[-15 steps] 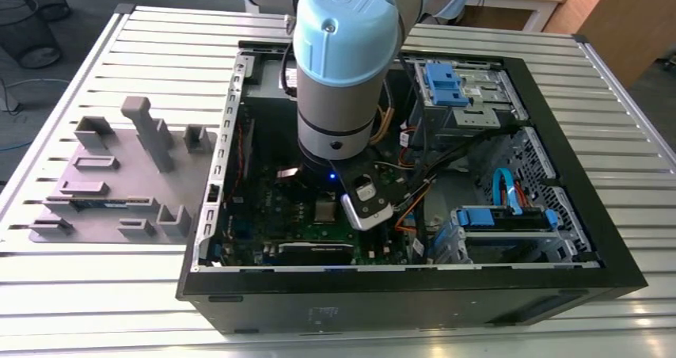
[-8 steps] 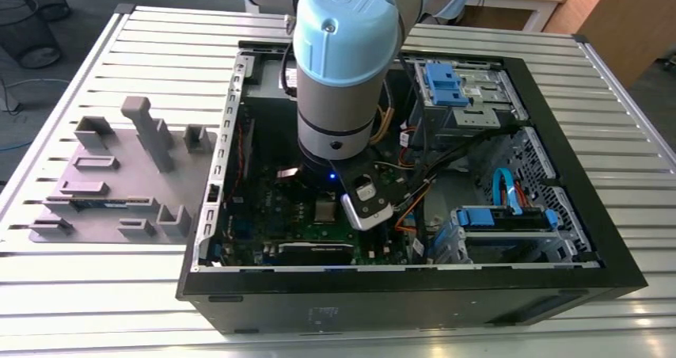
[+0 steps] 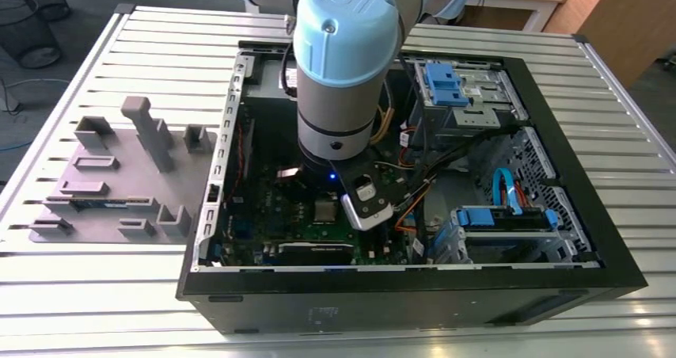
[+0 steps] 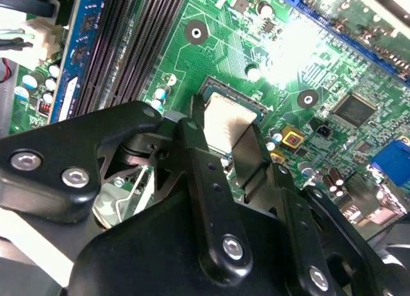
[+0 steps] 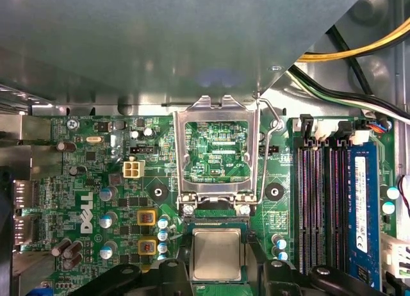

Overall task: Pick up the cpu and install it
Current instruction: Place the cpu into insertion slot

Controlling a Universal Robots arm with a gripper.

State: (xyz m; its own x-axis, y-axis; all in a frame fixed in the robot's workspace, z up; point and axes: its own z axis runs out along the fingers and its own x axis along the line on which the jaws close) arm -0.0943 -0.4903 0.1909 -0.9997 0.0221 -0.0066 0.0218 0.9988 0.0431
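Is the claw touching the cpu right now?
Cannot tell: in the second wrist view the claw brackets the cpu closely, with neither contact nor gap plain.

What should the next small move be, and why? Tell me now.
Probably ease straight down, then check seating: the gripper holds the cpu lined up with the open socket, and the hinged frame is swung back clear.

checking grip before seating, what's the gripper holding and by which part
The gripper holds the cpu by two opposite side edges, one finger against each, right beside the opened socket lid.
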